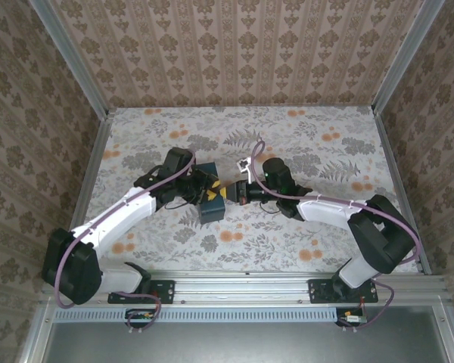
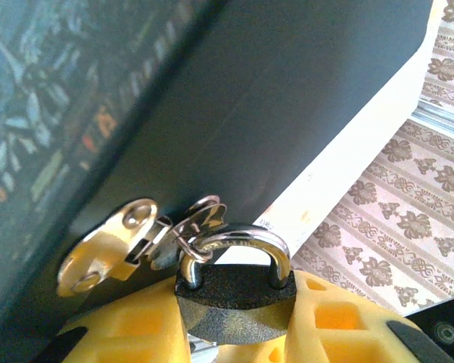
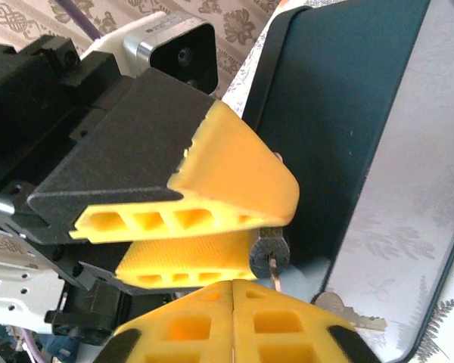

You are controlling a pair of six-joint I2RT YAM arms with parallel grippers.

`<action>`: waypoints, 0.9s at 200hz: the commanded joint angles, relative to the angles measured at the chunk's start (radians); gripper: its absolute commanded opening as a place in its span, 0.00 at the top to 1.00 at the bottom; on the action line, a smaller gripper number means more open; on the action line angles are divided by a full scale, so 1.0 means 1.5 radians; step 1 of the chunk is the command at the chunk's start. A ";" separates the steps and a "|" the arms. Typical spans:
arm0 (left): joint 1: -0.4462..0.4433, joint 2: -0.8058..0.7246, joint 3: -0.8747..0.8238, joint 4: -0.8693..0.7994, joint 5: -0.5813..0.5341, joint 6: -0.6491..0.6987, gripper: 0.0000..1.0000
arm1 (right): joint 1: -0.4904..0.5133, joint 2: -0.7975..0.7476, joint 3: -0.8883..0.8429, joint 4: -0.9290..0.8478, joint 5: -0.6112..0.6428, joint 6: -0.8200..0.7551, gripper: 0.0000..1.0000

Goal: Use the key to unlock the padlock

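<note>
The small padlock with a dark, rough-grained body (image 2: 234, 291) is clamped between the yellow, ribbed plastic fingers (image 2: 136, 329) of the left gripper (image 2: 234, 321). In the top view this gripper (image 1: 210, 193) meets the right gripper (image 1: 242, 189) over the dark teal box (image 1: 212, 210), in the middle of the table with the floral cloth (image 1: 310, 144).

The smooth chrome U-shaped shackle (image 2: 246, 238) is seated in the body at both ends. It points away from the left wrist, close to the matte side of the box. The shackle goes through the metal hasp, whose plates are fixed to the side of the box.

The fingers of the right gripper (image 3: 233, 318) are pressed tightly together. A slim brass-coloured key (image 3: 275, 276) shows to the right of their tips and runs straight to the padlock's round underside (image 3: 271, 249). I judge they are closed beside the key's head, which is hidden.

The coming move depends on one relation. The padlock lies ahead and to the right of the right fingertips, just beyond them, and the key's long axis goes beside those tips into the lock body. The right arm is therefore the one at the key, and the left arm only holds the lock steady. A turn would have to go around this axis, without bending the thin shaft. I cannot tell how deep the blade sits, because the keyhole is not visible.

A silver toothed key (image 3: 352, 316) shows just beside the right fingers, against the glossy face of the box.
</note>
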 commanded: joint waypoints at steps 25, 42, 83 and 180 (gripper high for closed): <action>0.024 -0.013 0.016 -0.043 0.062 0.040 1.00 | -0.019 -0.105 0.064 -0.305 0.047 -0.264 0.62; 0.035 0.000 0.027 -0.053 0.087 0.056 1.00 | -0.035 -0.154 0.070 -0.379 0.057 -0.385 0.56; 0.063 0.060 0.116 -0.179 0.134 0.162 1.00 | -0.022 -0.200 -0.032 -0.208 0.204 -0.701 0.61; 0.089 0.063 0.108 -0.176 0.167 0.143 1.00 | 0.138 -0.081 -0.086 0.105 0.494 -0.937 0.67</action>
